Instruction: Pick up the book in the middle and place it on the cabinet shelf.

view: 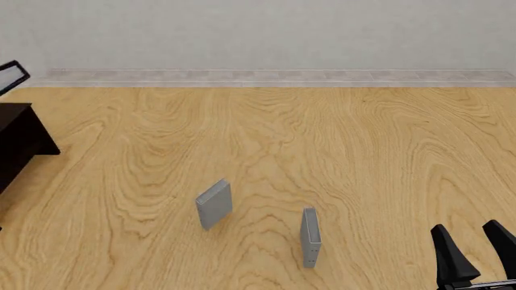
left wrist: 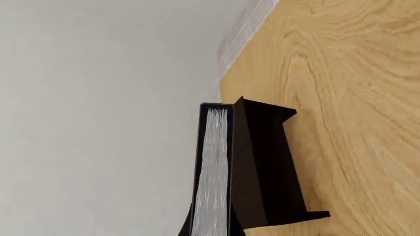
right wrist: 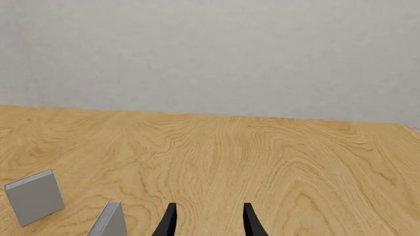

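Far left: thick black hardcover book with white page edges (left wrist: pixel 214 172) is carried above the dark brown boxy wooden cabinet (left wrist: pixel 272 167), w/ left jaws off-frame, grip can't tell. Step: placing; next needs lowering onto the top. Two grey books (view: pixel 214 203) mid-desk. Right gripper (right wrist: pixel 208 220) gapes, empty, near right.

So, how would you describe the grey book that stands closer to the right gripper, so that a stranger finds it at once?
On the wooden table, look toward the near edge, a little right of the middle. The grey book stands upright there, to the left of the right gripper. Unlike the other grey book, which shows its broad cover, this one shows mostly its narrow edge.
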Motion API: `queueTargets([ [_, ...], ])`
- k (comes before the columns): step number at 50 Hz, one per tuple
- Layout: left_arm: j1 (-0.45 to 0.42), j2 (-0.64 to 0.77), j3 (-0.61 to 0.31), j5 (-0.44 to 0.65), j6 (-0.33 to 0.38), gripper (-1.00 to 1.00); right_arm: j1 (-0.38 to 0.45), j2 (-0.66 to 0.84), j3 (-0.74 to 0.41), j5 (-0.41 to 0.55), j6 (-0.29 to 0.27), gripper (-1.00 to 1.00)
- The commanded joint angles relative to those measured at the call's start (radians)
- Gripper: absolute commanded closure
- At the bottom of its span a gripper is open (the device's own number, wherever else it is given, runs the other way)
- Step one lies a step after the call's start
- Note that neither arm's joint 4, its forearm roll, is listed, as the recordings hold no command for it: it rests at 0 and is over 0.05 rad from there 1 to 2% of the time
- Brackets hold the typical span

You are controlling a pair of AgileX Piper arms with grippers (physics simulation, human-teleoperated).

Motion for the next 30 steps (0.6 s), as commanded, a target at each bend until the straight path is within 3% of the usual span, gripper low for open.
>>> queueTargets([
  [1, 0.115, 0.051, 0.019, -0.168, 0.095, 1.0, 0.0, 0.0, 0.0, 0.0, 0.0, -1.0],
  [3, 0.121, 0.071, -0.036, -0.146, 0.061, 1.0, 0.0, 0.0, 0.0, 0.0, 0.0, -1.0],
  [9, 0.143, 0.113, -0.084, -0.134, 0.035, 1.0, 0.0, 0.0, 0.0, 0.0, 0.0, -1.0],
  [22, 0.151, 0.21, -0.128, -0.198, 0.01, 1.0, 0.0, 0.0, 0.0, 0.0, 0.0, -1.0],
  [30, 0.144, 0.273, -0.115, -0.215, -0.051, 1.0, 0.0, 0.0, 0.0, 0.0, 0.0, -1.0],
])
